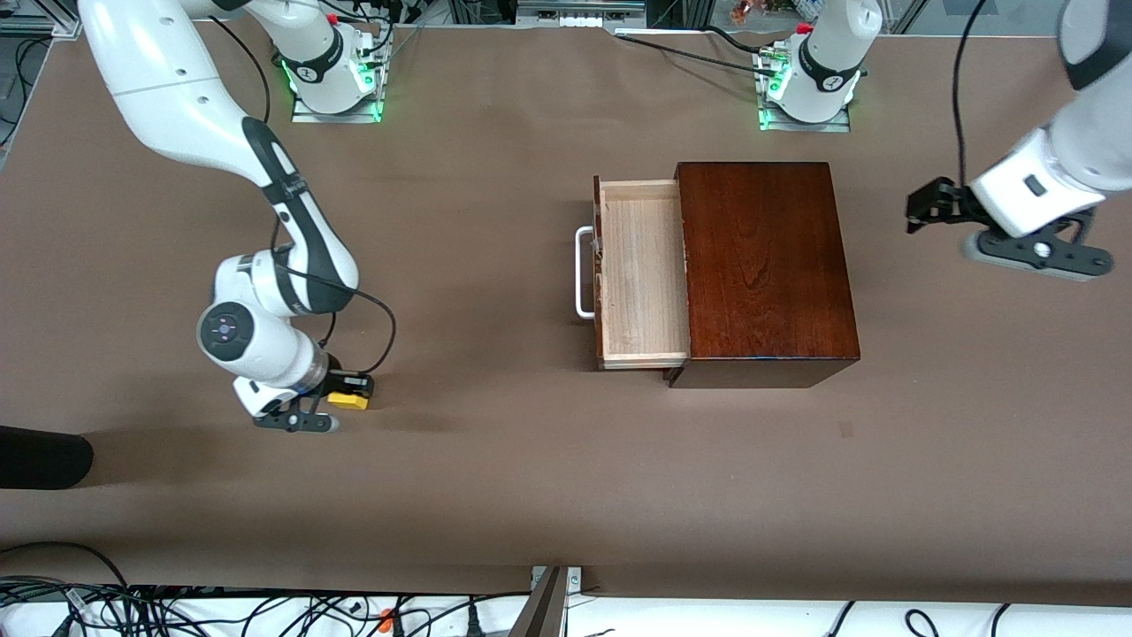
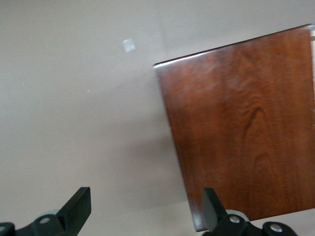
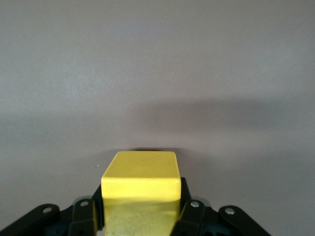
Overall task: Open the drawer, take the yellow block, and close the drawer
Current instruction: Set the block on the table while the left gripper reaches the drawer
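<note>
Right gripper, lower left of frame, clamps the yellow block, held low over the table; open drawer awaits toward centre; left gripper, fingers wide, waits upper right

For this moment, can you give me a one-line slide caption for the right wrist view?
Right gripper shut on the yellow block, held low over the bare brown table.
</note>
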You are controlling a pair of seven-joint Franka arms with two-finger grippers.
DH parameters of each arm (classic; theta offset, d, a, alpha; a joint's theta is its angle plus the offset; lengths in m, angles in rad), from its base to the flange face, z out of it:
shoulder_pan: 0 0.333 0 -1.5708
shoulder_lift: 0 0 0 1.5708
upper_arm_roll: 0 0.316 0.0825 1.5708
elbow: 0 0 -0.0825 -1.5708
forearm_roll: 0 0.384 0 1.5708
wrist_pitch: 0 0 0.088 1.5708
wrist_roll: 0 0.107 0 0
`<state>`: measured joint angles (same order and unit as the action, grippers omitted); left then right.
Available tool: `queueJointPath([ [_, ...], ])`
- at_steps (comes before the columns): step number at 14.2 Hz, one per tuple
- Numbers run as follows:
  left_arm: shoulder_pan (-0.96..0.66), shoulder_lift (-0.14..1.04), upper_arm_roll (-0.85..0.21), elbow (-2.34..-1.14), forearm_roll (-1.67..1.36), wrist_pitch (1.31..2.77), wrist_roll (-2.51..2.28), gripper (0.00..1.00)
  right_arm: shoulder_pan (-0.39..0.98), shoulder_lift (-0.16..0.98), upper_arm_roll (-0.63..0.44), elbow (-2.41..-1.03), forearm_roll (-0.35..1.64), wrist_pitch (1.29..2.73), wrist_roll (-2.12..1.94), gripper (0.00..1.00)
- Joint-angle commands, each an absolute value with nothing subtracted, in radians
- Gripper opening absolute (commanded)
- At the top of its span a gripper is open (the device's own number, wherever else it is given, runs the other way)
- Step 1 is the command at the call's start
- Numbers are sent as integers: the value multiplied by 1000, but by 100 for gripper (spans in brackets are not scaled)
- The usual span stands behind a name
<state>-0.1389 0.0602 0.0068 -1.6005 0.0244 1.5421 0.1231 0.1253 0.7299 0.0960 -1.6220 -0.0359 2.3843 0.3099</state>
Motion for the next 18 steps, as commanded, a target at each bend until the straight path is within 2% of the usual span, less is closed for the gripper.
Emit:
queueJointPath([
  [1,-169,100,-70,-1519,29,1500,124,100,143,732,94,-1606,-23,2381,334,0],
  [2,-176,103,-102,-1517,29,1502,126,100,143,732,94,-1605,-25,2381,333,0],
  [3,-178,106,-132,-1516,26,1505,136,100,143,733,92,-1605,-23,2381,334,29],
  [4,-178,121,-159,-1514,2,1508,182,100,143,736,92,-1605,-23,2382,336,89],
  [5,-178,127,-179,-1506,-30,1511,245,100,138,735,92,-1605,-28,2379,322,100],
  [8,-198,199,-215,-1496,-136,1535,365,100,130,700,83,-1605,-32,2347,305,100],
  [10,-250,245,-245,-1480,-132,1610,377,100,126,649,57,-1603,-31,2274,273,100],
  [15,-379,404,-252,-1462,-135,1880,594,100,121,500,-75,-1603,-20,2088,161,100],
  [18,-434,514,-253,-1396,-136,1924,846,100,121,393,-152,-1603,-20,1962,121,100],
])
